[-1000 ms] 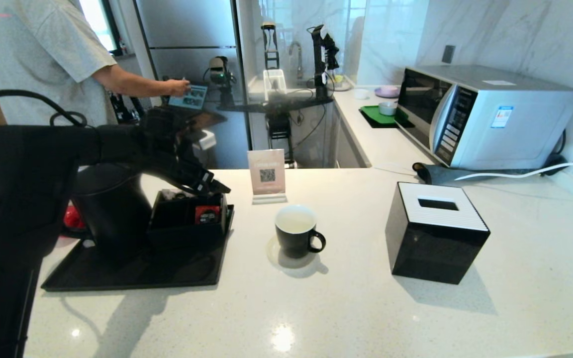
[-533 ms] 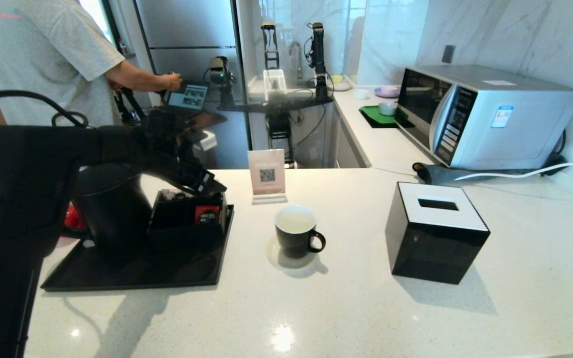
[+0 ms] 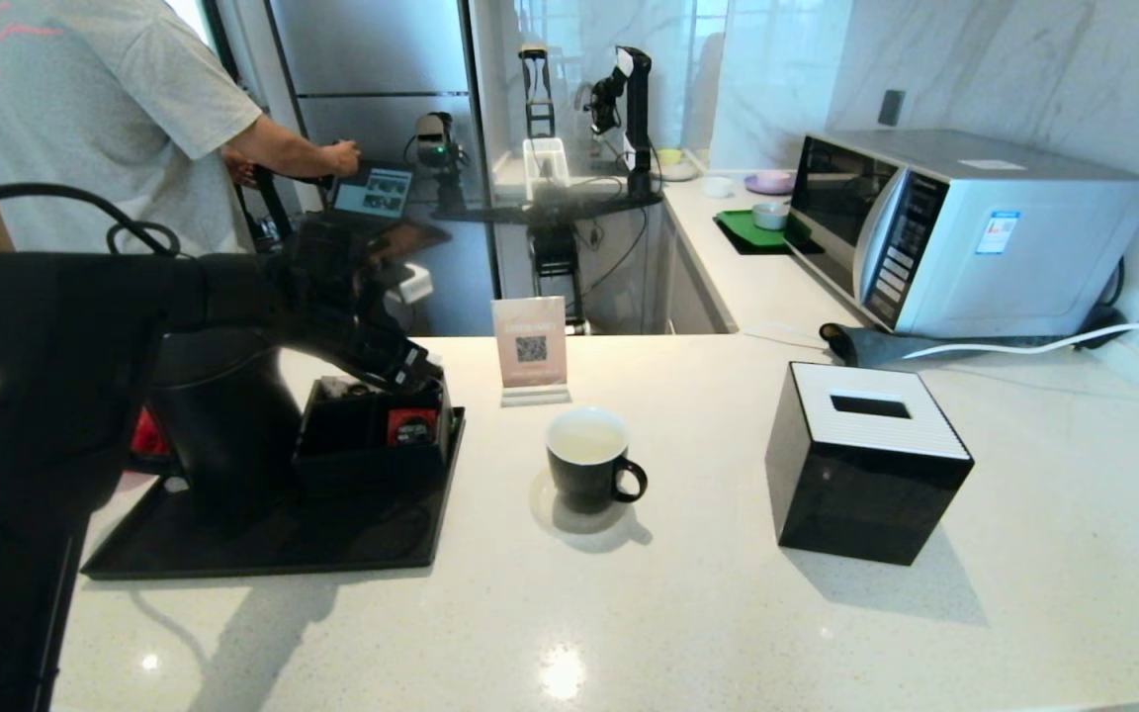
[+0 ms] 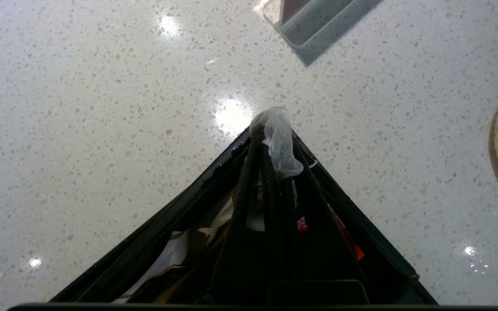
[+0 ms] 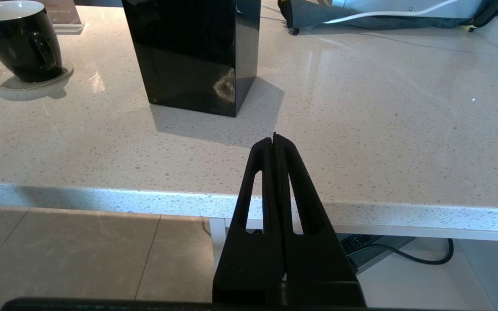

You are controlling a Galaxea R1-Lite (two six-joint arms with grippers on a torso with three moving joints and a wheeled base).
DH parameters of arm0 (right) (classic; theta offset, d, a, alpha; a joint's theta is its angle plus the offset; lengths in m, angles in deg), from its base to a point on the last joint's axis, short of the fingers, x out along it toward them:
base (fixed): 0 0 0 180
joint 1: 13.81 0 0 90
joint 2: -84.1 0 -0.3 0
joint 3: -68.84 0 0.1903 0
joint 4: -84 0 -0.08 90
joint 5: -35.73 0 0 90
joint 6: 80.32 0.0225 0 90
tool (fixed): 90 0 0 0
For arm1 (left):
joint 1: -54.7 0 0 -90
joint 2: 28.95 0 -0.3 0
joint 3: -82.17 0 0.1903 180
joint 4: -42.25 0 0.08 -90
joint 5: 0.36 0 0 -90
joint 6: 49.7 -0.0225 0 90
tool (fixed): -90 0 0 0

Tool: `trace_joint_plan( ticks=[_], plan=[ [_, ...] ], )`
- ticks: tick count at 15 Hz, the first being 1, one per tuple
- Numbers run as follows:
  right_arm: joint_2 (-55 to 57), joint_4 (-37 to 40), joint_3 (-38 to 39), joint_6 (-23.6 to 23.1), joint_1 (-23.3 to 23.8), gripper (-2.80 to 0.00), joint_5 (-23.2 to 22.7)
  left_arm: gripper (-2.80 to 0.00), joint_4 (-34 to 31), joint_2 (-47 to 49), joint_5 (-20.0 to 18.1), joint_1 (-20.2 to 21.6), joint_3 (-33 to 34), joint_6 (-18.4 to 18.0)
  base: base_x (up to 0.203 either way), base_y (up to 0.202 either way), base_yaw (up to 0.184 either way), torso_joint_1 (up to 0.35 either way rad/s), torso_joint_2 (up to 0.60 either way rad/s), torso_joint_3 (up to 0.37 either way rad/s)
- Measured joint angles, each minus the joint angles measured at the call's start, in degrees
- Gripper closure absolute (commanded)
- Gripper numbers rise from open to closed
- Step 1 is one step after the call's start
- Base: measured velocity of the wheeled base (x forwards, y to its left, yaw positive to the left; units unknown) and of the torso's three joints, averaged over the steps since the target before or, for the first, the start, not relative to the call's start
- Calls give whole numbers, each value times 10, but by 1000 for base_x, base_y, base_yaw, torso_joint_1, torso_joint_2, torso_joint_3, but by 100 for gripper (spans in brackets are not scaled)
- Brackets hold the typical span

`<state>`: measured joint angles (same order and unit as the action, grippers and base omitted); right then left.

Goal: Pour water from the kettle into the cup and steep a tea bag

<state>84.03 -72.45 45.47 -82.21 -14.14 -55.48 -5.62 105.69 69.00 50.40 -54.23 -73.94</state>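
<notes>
The tall black kettle [image 3: 223, 415] stands on a black tray [image 3: 263, 554] at the left, partly hidden by my left arm. My left gripper [image 3: 429, 374] hovers over the far corner of a black sachet box [image 3: 372, 445]. It is shut on a white mesh tea bag [image 4: 280, 147] that bunches at the tip of the left gripper [image 4: 270, 134]. The black cup [image 3: 586, 460] sits on a clear coaster to the right of the tray, with pale liquid inside. The cup [image 5: 17, 41] also shows in the right wrist view. My right gripper [image 5: 275, 137] is shut on nothing, parked off the counter's front edge.
A black tissue box [image 3: 866, 460] stands right of the cup. A QR sign [image 3: 530, 346] is behind the cup. A microwave [image 3: 965, 227] and a white cable [image 3: 1054, 344] are at the back right. A person [image 3: 85, 109] stands beyond the counter at the left.
My left gripper has closed above the sachet box. The cup and kettle have not moved. The person behind the counter has shifted.
</notes>
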Motion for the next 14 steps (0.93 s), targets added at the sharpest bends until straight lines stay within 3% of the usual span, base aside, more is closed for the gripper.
trace_joint_plan(
  ticks=[14],
  plan=[
    [0, 0, 0, 0, 0, 0, 0, 0, -3, -63, 4, -1, 9, -2, 0, 0, 0, 0, 0, 0]
  ],
)
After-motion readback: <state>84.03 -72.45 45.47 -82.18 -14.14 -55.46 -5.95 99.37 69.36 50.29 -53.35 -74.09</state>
